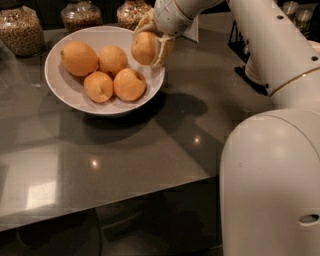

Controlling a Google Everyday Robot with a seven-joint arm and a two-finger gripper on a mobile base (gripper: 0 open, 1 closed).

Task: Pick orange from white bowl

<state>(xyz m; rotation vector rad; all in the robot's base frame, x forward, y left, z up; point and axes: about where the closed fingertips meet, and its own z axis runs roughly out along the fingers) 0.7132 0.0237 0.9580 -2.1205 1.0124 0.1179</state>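
A wide white bowl (65,92) stands on the grey counter at the upper left. My gripper (151,44) is over the bowl's right rim, shut on an orange (143,48) that it holds a little above the fruit inside. Several other oranges lie in the bowl: a big one (78,58) at the left, one (112,60) in the middle, one (98,86) at the front left and one (129,84) at the front right, just below the held orange.
Three glass jars of grain stand behind the bowl: (20,30), (81,15), (131,11). A white card (191,31) and a dark rack (245,47) stand at the right. The counter's front edge (110,197) runs below. My white body (270,185) fills the lower right.
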